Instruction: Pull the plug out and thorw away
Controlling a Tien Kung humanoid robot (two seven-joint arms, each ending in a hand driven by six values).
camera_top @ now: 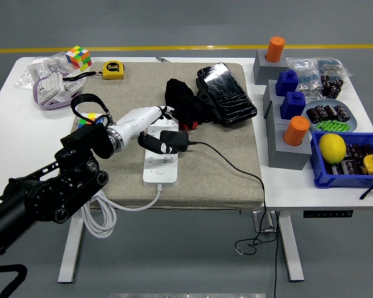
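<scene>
Plug (174,141), a black adapter, sits in a white power strip (160,164) on a beige mat (230,167) covering the white worktop (25,149). Left hand (150,127) reaches over the strip's far end, its fingers (160,135) open at the plug. A black cable (236,169) trails off the plug toward the mat's front edge.

Power strip: white plastic power strip (160,164) on beige cloth mat (224,167).
Plug: black plastic plug (173,141) on strip's far end.
Bin: blue plastic bin (320,171) right of mat.
</scene>
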